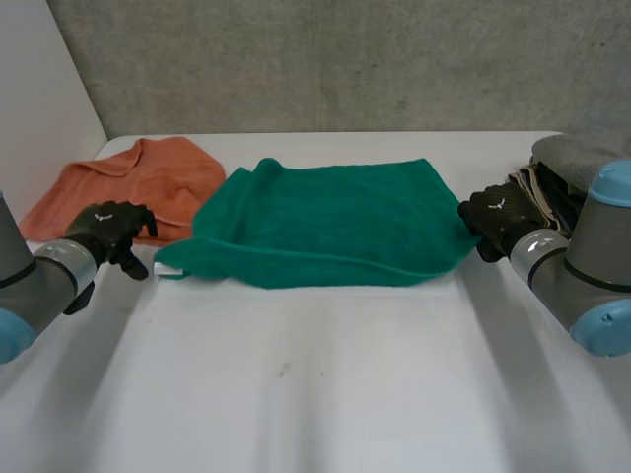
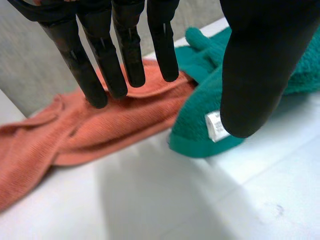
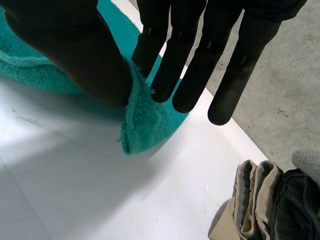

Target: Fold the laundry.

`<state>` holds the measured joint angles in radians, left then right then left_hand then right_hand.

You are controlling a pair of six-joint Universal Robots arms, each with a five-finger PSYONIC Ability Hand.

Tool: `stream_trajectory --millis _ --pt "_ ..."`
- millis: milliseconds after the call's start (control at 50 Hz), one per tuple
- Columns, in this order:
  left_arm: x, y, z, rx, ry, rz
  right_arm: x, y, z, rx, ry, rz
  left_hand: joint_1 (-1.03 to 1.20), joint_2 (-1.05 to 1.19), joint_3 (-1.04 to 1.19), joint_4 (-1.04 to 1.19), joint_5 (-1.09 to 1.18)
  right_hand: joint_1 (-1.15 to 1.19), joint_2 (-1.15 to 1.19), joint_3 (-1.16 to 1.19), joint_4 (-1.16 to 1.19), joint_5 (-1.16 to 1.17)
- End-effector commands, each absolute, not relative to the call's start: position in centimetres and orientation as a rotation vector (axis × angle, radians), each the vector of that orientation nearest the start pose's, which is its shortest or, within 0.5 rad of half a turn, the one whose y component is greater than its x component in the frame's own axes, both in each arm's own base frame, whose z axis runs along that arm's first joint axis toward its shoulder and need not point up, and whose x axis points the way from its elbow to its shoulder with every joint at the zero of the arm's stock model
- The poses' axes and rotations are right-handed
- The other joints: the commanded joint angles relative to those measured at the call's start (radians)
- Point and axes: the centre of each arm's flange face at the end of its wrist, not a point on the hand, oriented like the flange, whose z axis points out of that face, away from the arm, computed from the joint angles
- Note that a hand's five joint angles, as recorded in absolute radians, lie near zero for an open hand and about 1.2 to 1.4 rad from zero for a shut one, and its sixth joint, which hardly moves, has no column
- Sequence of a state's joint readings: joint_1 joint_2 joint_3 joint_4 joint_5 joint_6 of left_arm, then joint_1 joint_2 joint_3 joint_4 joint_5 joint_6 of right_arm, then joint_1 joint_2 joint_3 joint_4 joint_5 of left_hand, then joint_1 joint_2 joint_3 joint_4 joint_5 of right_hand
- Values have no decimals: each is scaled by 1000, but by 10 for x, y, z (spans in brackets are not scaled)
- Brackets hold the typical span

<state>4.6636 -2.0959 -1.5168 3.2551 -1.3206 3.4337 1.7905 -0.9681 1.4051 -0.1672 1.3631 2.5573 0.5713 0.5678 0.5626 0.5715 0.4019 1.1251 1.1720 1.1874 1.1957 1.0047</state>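
Bare worktop (image 1: 296,394) lies in front; left hand (image 2: 125,45) spread, holding nothing, right hand (image 3: 85,55) pinching a green towel (image 1: 325,222) corner: lifting now would likely drag it askew.

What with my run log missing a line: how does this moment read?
left hand: open, by green towel's tagged corner; right hand: pinching another green towel corner; orange towel: lying alongside
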Motion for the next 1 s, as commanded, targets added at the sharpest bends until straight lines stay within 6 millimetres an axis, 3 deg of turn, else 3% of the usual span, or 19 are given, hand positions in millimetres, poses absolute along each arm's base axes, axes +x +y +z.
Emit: stream_trajectory --millis 20,120,220,280,340,420,440,500,520,600,680,740,880,980,1000 --pt "-183 -368 137 727 2642 -1729 232 -352 156 -1185 2254 -1938 112 115 121 112 107 271 224 209 201 217" --pt "-191 -379 129 738 2646 -1704 231 -350 156 -1184 2258 -1935 214 218 223 214 209 271 224 209 201 217" --pt "-199 -384 134 753 2636 -1696 229 -350 161 -1173 2259 -1946 824 827 832 824 819 271 224 209 201 217" --pt "-194 -385 145 717 2585 -1701 227 -350 167 -1172 2257 -1959 825 829 834 825 820 271 224 209 201 217" --pt "-186 -373 165 692 2520 -1681 224 -347 177 -1179 2261 -1948 825 829 834 825 820 271 224 209 201 217" --pt "-182 -337 192 815 2450 -1683 213 -335 193 -1306 2296 -1866 825 829 834 825 820 271 224 209 201 217" --pt "-182 -319 202 903 2403 -1684 206 -327 199 -1408 2323 -1810 825 829 834 825 820 271 224 209 201 217" --pt "-181 -289 211 1047 2317 -1654 193 -308 208 -1593 2372 -1677 825 829 834 825 820 271 224 209 201 217" --pt "-178 -270 213 1129 2267 -1613 184 -294 214 -1711 2403 -1573 825 829 834 825 820 271 224 209 201 217" --pt "-172 -226 210 1342 2163 -1476 166 -267 224 -1943 2402 -1372 825 829 834 825 820 271 224 209 201 217" --pt "-172 -209 202 1495 2078 -1416 168 -260 224 -1981 2370 -1409 825 829 834 825 820 271 224 209 201 217" --pt "-174 -212 197 1543 2042 -1405 171 -262 219 -1977 2358 -1425 825 829 834 825 820 271 224 209 201 217" --pt "-195 -254 190 1536 1923 -1505 192 -283 200 -1865 2357 -1543 825 829 834 825 820 271 224 209 201 217" --pt "-215 -314 189 1412 1762 -1672 212 -316 191 -1756 2353 -1737 825 829 834 825 820 271 224 209 201 217" --pt "-221 -336 195 1351 1686 -1733 220 -329 195 -1718 2332 -1833 825 829 834 825 820 271 224 209 201 217"
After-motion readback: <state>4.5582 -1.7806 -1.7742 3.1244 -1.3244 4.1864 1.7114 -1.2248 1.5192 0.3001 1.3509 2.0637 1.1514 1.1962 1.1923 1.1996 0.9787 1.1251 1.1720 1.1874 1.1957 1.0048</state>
